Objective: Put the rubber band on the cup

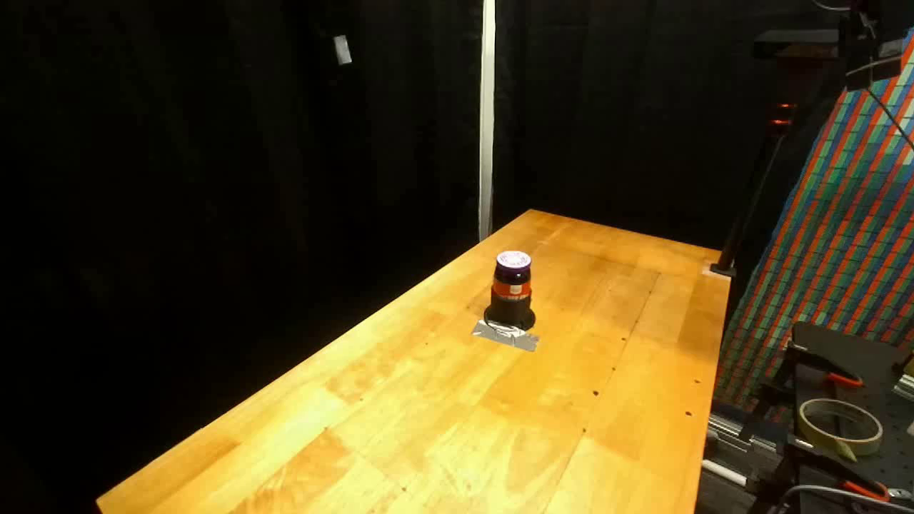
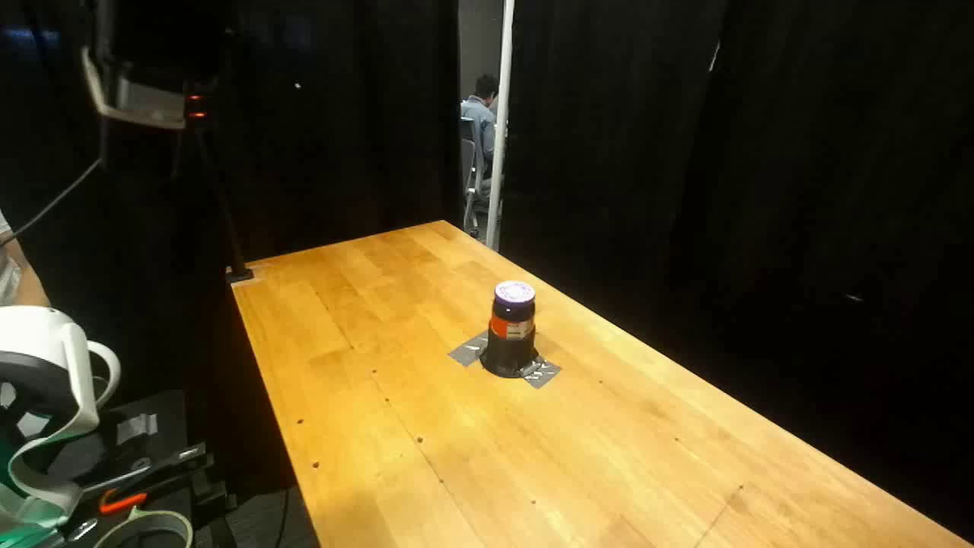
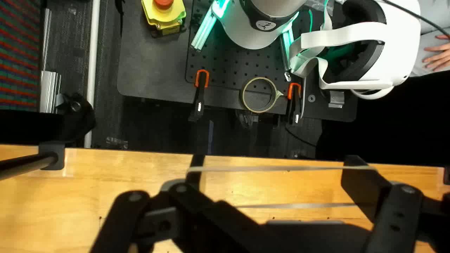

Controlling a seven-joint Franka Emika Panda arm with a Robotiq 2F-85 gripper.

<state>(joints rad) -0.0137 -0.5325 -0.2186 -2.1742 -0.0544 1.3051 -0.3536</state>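
Note:
The cup (image 1: 512, 288) is a small dark cylinder with an orange-red label, a dark top and a pale purple-white lid. It stands upright on the wooden table and also shows in an exterior view (image 2: 512, 329). Its black base is wider at the bottom. My gripper (image 3: 276, 161) shows in the wrist view with its fingers spread wide apart. The pale rubber band (image 3: 270, 169) is stretched around both fingers, with two strands spanning the gap. The cup is out of the wrist view. I cannot clearly make out the gripper in the exterior views.
Grey tape strips (image 1: 505, 337) lie at the cup's base, also in an exterior view (image 2: 542, 374). A black pole is clamped at a table (image 1: 543, 400) corner (image 1: 723, 270). Beyond the table edge lie a tape roll (image 3: 259, 109), clamps, a white headset (image 3: 404, 42) and an emergency button (image 3: 164, 17).

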